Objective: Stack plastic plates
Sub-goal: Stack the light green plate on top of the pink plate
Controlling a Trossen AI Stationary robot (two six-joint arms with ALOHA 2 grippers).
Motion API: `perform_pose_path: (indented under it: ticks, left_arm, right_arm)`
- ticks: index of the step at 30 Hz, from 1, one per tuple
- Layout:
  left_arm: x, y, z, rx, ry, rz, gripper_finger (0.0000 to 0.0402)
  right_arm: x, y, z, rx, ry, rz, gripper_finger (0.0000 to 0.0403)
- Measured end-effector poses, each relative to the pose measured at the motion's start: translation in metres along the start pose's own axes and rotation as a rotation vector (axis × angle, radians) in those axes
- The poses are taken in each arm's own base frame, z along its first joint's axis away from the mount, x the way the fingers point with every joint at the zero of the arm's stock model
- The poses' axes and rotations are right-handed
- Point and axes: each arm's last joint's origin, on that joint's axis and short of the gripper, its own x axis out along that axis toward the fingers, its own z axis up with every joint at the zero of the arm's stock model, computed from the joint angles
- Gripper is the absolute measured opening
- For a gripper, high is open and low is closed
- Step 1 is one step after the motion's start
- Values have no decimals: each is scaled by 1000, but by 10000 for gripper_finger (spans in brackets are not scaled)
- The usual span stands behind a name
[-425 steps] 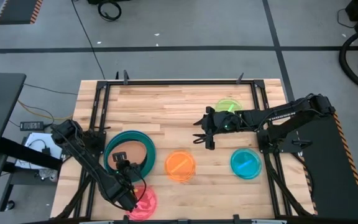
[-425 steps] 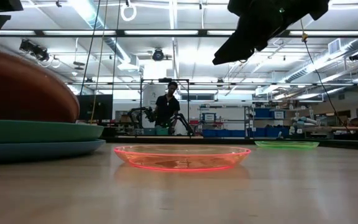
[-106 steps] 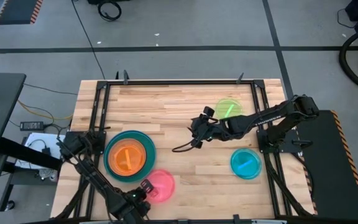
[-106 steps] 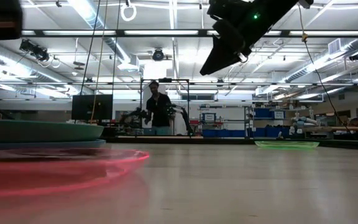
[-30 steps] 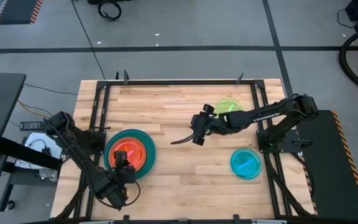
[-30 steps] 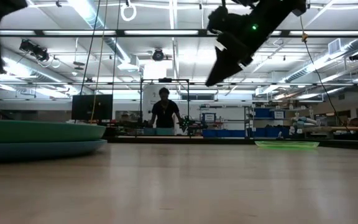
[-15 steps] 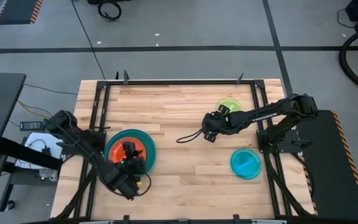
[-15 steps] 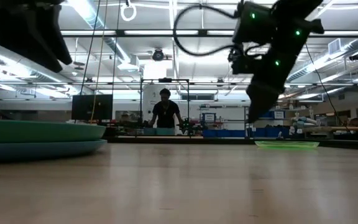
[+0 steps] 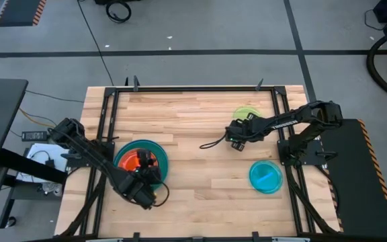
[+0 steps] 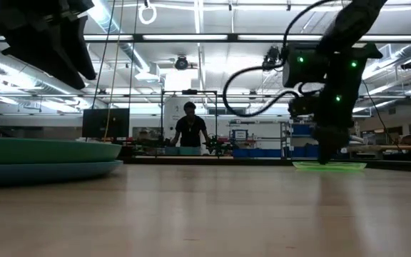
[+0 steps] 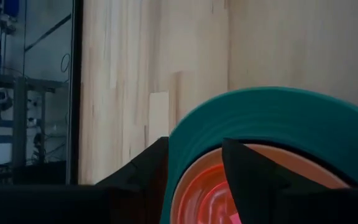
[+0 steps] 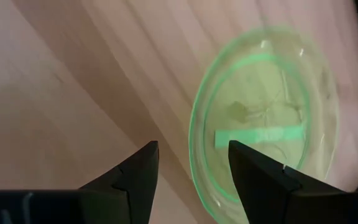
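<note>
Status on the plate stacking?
Done: stack on the table's left already holds the pink plate; left gripper hovers open over it. In hand: right gripper, open, straddles the green plate rim. Left: green plate and cyan plate, both loose.

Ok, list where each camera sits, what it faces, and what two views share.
High: overhead, straight down on the table, both arms.
Low: table height, level across; right gripper over the green plate.
Left wrist: above the plate stack, own dark fingers showing.
Right wrist: looks down past open fingers at the green plate, shared with the high and low views.
</note>
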Motion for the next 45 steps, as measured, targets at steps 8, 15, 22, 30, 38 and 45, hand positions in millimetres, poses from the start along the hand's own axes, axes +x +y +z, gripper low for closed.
perform_pose_path:
  ticks: [8, 15, 22, 30, 38, 45]
  left_arm:
    - [0, 0, 0, 42, 0, -2, 158]
    - [0, -1, 0, 39, 19, -35, 158]
    - [-4, -10, 6, 7, -35, -116, 158]
    - [-4, -10, 6, 46, -41, -118, 158]
    - [-3, -9, 16, -26, -70, -157, 158]
    - [-1, -5, 22, 32, -91, -150, 173]
  right_arm:
    - [13, -5, -15, 9, 65, -5, 170]
    - [14, -5, -16, -20, 69, -1, 98]
    - [14, -4, -16, -87, 60, 2, 17]
    - [-8, 11, 1, -235, -50, 47, 11]
    - [-58, 43, 30, -396, -273, 209, 11]
    - [-89, 67, 41, -537, -469, 459, 10]
